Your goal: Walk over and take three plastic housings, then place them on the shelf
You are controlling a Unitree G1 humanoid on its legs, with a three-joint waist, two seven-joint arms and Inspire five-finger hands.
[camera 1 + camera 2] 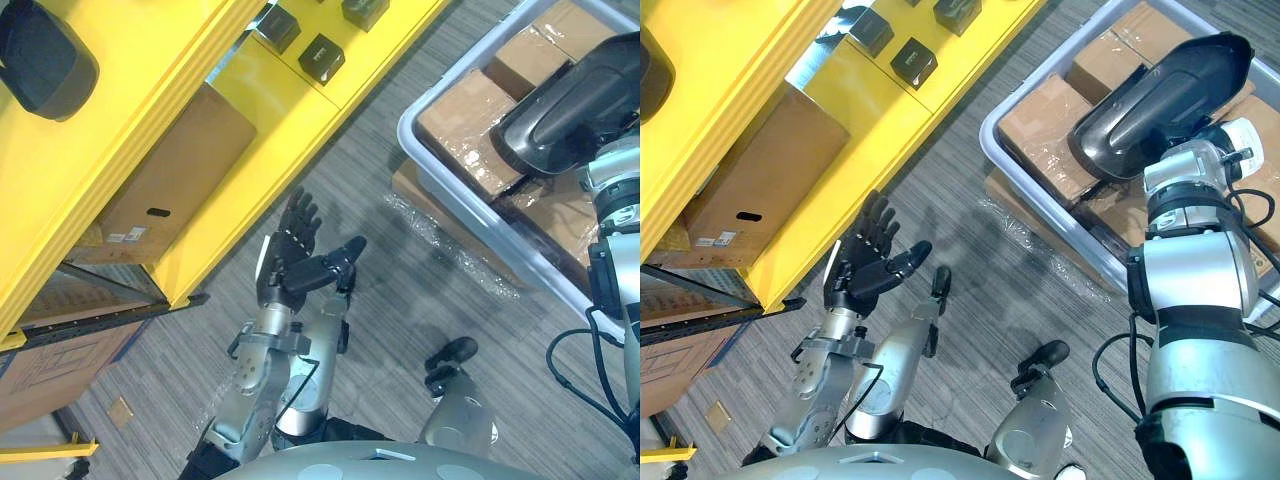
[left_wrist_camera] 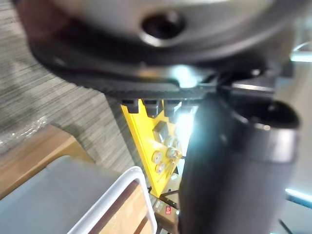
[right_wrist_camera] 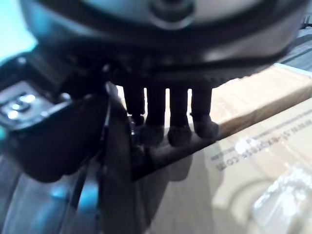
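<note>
Edges/clearance: yellow shelf point(image 1: 130, 110) runs diagonally across the upper left, front edges facing an open strip of grey carpet floor point(image 1: 400, 320). The opp. side of that strip is bounded by the rounded rim of a pale grey bin point(image 1: 408, 128) at upper right, packed w/ film-wrapped cartons point(image 1: 1045, 125). Shelf and bin are well apart, w/ the carpet strip btwn them. A brown cardboard box point(image 1: 180, 170) sits under the shelf's top deck, set back from the front edge. Four small black boxes point(image 1: 322, 57) stand on the lower yellow deck, apart from one another, near its edge. Hands: left robot hand point(image 1: 295, 255) is raised over the carpet strip, near the shelf's front edge but not touching it. Its fingers are straight and fanned, thumb out to the side, nothing in it. Right robot hand point(image 3: 156, 105) is over the bin, fingers curled down in a row onto the edge of a black plastic housing point(image 1: 1160, 95) and gripping it. This housing is above the cartons; contact w/ them cannot be told. A second housing point(image 1: 40, 55), same black type, lies on the shelf's top deck at far upper left.
</note>
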